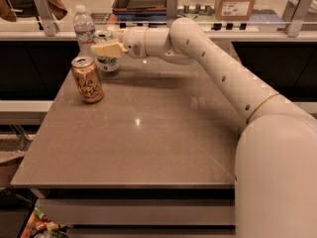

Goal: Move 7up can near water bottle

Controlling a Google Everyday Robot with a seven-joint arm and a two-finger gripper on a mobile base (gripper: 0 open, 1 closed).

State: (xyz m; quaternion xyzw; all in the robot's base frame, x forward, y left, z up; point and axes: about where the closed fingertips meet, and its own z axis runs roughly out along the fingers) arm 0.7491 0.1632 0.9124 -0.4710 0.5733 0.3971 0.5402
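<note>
Cream-coloured, the gripper (103, 47) is at the far left corner of the desk (148, 148), and its fingers are at the 7up can (109, 63). This can stands just beside the water bottle (84, 29). An orange can (87, 79) stands nearer to me, by the left edge.

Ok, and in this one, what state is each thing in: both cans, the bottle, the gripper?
water bottle: upright, cap on, at the far left corner of the table.
7up can: upright on the table, just right of the water bottle.
orange can: upright, standing apart, nearer the camera than the other two.
gripper: at the 7up can, partly across its front; whether it grips cannot be told.
</note>
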